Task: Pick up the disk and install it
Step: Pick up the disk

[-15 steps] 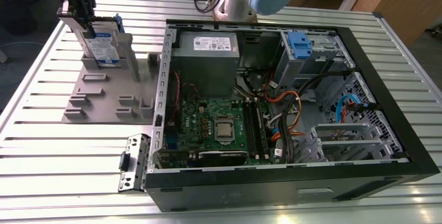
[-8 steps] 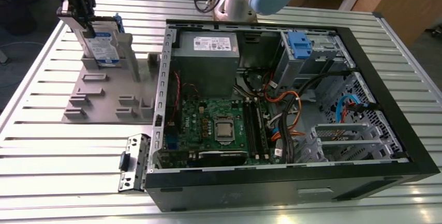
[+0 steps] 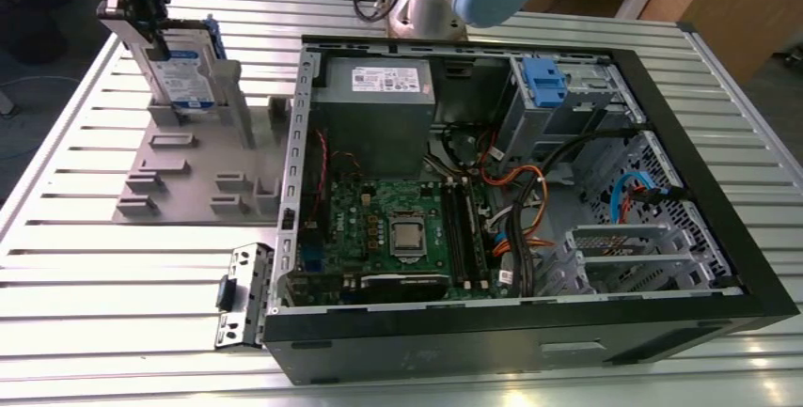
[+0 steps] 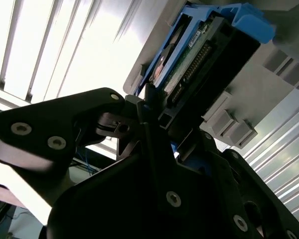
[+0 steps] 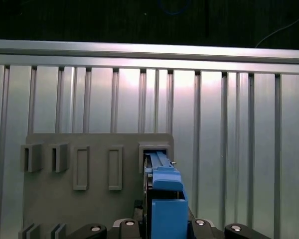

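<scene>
The disk (image 3: 186, 70), a silver-grey drive with a white and blue label in a blue bracket, stands on edge in a slot of the grey holder plate (image 3: 176, 181) at the exterior view's far left. My gripper (image 3: 156, 42) comes down on its upper edge, with the fingers (image 4: 142, 102) pressed against its sides, shut on it. In the second wrist view the disk (image 4: 199, 55) shows its connector edge and blue bracket. In the first wrist view the blue bracket (image 5: 164, 196) sits between the gripper's (image 5: 164, 226) finger links, over the holder plate (image 5: 89, 199).
The open computer case (image 3: 659, 87) lies at the exterior view's right, with a drive cage and blue latch (image 3: 543, 80), a grey power supply box (image 3: 374, 97), a motherboard (image 3: 389, 238) and cables. A metal bracket (image 3: 244, 294) lies by the case. The table is slatted aluminium (image 3: 101, 332).
</scene>
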Tool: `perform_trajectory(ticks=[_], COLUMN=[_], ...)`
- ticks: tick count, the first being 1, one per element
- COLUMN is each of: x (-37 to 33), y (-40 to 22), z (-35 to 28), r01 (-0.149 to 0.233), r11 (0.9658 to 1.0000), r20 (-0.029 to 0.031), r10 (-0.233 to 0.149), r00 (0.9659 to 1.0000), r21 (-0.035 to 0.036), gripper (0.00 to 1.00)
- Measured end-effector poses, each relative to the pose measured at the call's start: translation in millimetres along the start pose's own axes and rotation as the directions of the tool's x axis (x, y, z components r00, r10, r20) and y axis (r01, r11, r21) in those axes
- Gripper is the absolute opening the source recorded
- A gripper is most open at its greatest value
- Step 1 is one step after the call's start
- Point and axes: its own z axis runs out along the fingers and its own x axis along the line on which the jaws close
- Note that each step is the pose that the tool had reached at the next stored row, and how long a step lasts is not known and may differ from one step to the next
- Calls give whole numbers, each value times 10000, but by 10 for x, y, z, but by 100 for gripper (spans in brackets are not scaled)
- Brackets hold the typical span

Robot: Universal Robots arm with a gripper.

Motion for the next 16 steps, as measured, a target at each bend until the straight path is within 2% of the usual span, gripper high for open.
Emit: perform_trajectory(ticks=[13,16], x=[-2,-4], y=[2,3], z=[-116,-182], r01=[0,0], r11=[10000,10000], r20=[0,0], r10=[0,0], r00=[10000,10000], r21=[0,0], gripper=[36,36])
